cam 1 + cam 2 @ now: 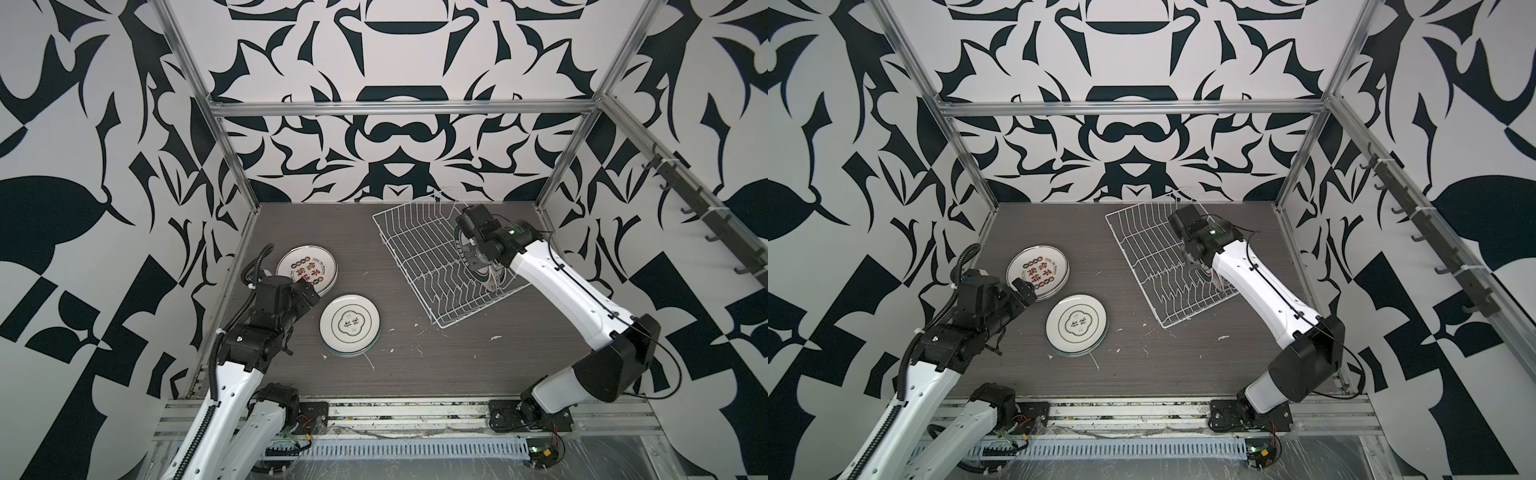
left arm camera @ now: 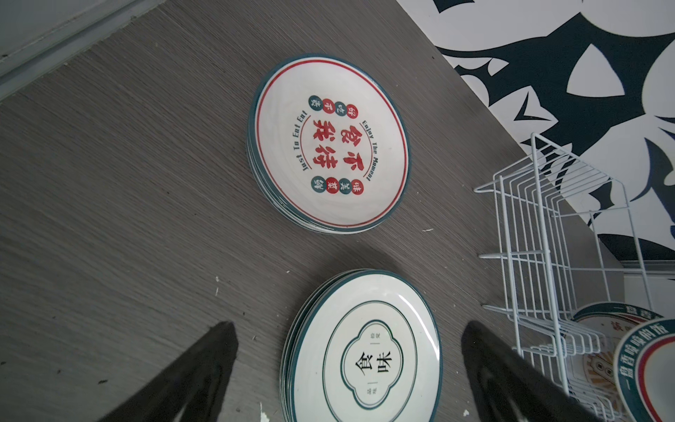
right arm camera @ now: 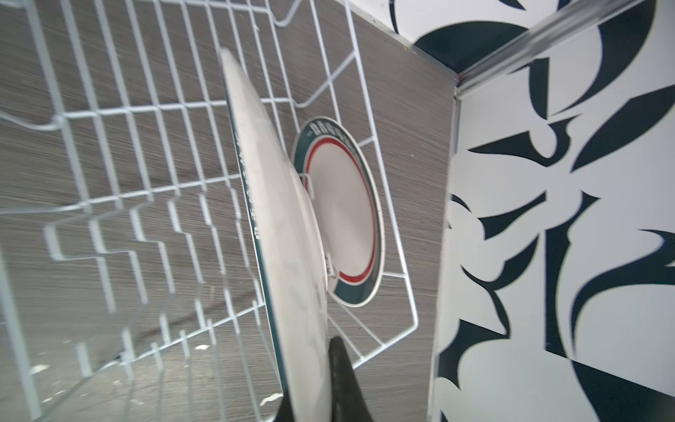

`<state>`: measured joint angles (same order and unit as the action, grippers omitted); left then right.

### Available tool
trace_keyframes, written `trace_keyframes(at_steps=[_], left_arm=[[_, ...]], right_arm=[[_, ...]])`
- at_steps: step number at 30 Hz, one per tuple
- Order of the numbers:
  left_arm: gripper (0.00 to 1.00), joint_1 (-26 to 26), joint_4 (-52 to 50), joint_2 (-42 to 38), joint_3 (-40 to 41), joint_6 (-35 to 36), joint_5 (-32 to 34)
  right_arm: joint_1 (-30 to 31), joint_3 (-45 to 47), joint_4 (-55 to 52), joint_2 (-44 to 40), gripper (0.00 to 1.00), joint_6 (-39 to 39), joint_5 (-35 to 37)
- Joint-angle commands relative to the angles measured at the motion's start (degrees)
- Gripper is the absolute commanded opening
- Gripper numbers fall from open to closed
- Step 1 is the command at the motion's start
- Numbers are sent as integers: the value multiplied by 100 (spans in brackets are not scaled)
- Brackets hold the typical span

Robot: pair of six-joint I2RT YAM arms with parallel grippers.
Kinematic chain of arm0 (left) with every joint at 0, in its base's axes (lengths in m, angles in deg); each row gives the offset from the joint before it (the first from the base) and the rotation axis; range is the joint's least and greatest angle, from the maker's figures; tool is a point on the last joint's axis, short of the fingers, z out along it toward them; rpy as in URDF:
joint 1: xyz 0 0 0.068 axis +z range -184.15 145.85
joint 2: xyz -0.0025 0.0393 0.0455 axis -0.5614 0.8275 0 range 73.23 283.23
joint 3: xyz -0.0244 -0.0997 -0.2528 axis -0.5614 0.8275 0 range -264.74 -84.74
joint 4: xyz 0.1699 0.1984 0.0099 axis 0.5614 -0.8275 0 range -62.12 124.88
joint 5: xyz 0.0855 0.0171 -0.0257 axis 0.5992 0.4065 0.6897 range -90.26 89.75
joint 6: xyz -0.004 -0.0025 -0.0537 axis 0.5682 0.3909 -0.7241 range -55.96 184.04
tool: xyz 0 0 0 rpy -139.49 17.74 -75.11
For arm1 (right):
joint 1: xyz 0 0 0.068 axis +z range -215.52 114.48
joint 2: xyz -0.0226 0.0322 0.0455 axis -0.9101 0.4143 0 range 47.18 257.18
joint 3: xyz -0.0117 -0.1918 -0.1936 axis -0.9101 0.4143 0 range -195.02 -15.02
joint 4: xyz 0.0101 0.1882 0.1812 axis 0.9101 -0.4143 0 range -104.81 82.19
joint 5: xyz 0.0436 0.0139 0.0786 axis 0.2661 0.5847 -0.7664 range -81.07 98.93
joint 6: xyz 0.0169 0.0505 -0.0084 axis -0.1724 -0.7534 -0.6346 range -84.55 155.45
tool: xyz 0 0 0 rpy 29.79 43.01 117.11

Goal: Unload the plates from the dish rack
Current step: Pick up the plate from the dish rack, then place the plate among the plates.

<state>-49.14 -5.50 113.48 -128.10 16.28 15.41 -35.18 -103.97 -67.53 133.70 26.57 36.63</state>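
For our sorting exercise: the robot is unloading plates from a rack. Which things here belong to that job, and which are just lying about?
Job: rack; held plate in the right gripper; racked plate; red-lettered stack; green-lined stack; left gripper, open.
Lying about: scraps on the table; wall hooks.

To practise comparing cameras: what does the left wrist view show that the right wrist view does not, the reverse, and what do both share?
Only the left wrist view: two plate stacks flat on the table, the red-lettered stack and the green-framed stack, plus the open left tool. Only the right wrist view: the right tool shut on the edge-on plate. Both: the dish rack on the grey table.
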Motion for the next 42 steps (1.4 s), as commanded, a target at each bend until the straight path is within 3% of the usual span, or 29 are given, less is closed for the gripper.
trace_keyframes(at_steps=[1,9,19,29,42], left_arm=[[99,22,45,0,99,-5,-9],[99,22,240,394,-28,54,-660],[99,24,1285,446,364,49,-1942],[99,23,2247,785,657,-86,-3059],[100,30,2879,1096,879,-240,-3474]], right_arm=[[37,-299,131,-386,0,-342,-497],[36,70,943,-901,0,-1068,-1570],[34,1879,3421,-1600,0,-3271,-3520],[90,2923,5520,-1225,0,-5054,-5299],[775,3107,6756,-367,0,-5832,-5688]])
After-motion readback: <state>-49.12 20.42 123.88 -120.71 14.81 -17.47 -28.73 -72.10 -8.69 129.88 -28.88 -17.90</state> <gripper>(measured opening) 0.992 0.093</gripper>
